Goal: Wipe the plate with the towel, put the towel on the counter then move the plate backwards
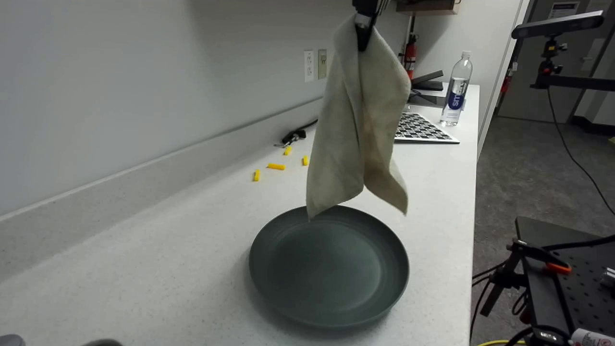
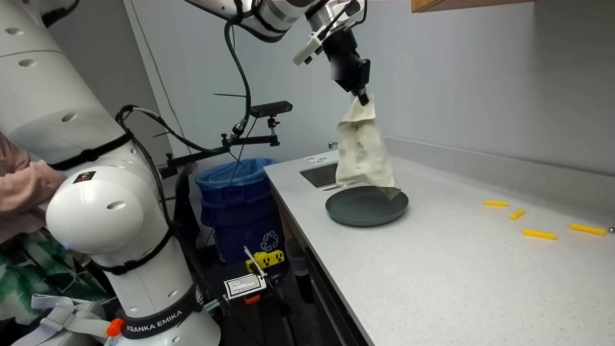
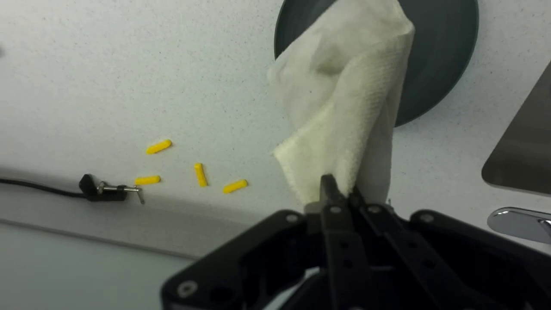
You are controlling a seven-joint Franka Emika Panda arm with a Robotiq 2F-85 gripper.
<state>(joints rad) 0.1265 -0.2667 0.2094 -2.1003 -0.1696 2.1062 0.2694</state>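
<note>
At the left in an exterior view, a low white backsplash (image 1: 144, 185) is running along the long, speckled white countertop (image 1: 144, 274). Four short yellow sticks (image 1: 276, 166) are lying near it. Next, a round, dark grey-green, matte plate (image 1: 331, 269) is resting on the countertop. Above its rim a wrinkled, beige cloth towel (image 1: 338, 139) is hanging, a lower corner overlapping the plate in both exterior views; whether they are touching, I cannot tell. The black, two-fingered gripper (image 1: 363, 41) is clamping the towel's upper end. Farther right, a flat, black-and-white patterned board (image 1: 420, 129) is lying, with a clear plastic bottle (image 1: 456, 91) standing nearby.
</note>
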